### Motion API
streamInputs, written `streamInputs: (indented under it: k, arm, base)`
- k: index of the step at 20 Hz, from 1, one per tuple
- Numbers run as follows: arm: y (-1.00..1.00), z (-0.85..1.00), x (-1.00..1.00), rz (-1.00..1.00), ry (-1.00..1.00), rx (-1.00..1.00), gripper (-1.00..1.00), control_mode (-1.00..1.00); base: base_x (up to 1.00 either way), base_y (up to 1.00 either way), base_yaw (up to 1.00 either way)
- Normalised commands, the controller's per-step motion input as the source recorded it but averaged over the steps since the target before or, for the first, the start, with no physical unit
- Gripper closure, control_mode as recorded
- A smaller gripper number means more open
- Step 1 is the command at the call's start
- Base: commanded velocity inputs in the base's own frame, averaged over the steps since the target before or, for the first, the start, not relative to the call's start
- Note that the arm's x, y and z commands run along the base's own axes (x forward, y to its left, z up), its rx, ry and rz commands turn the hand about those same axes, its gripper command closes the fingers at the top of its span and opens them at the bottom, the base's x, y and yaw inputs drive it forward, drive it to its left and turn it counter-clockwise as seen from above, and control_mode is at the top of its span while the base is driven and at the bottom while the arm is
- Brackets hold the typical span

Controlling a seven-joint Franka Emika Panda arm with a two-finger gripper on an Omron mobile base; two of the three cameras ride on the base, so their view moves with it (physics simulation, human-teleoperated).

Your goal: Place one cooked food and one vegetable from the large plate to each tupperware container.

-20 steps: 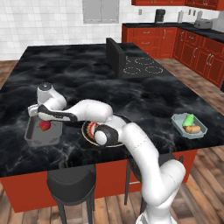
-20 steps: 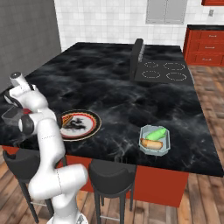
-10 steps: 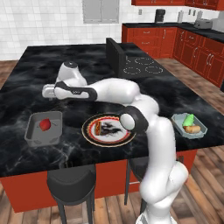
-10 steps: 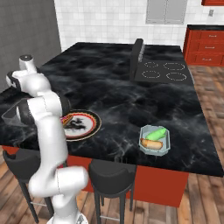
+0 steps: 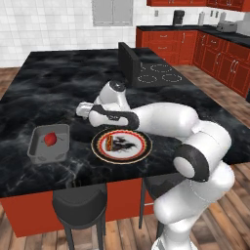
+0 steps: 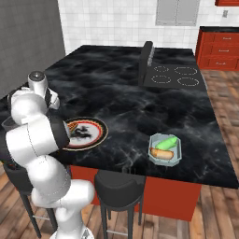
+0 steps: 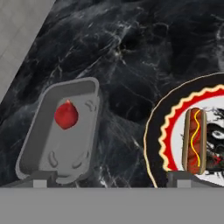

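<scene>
The large plate (image 5: pixel 121 145) sat at centre frame in the left base view, a hot dog (image 7: pixel 195 141) on it. At the left, the grey tub (image 5: pixel 49 143) held a red vegetable (image 5: pixel 50 139). At lower right of the right base view, the pale tub (image 6: pixel 165 149) held two foods. The gripper (image 7: pixel 107 180) hovered empty, fingers spread wide.

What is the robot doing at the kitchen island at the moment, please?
It is sorting food from the large plate into two tubs. The grey tub holds a red vegetable; the pale tub holds a hot dog and a green vegetable. The open, empty claw hovers between grey tub and plate, where one hot dog remains.
</scene>
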Motion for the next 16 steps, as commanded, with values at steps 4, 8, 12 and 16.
streamInputs:
  k: [4, 8, 12, 16]
  arm:
    - [-0.96, 0.12, -0.63, -0.16, 0.00, 0.00, -1.00, -1.00]
    - [-0.65, 0.52, -0.04, -0.10, 0.10, 0.00, -1.00, -1.00]
    - [-0.46, 0.43, 0.00, -0.12, 0.18, 0.00, -1.00, -1.00]
    - [-0.19, 0.08, 0.00, -0.09, 0.16, -0.08, -1.00, -1.00]
  base:
    - [0.00, 0.00, 0.00]
    - [0.00, 0.00, 0.00]
    - [0.00, 0.00, 0.00]
    - [0.00, 0.00, 0.00]
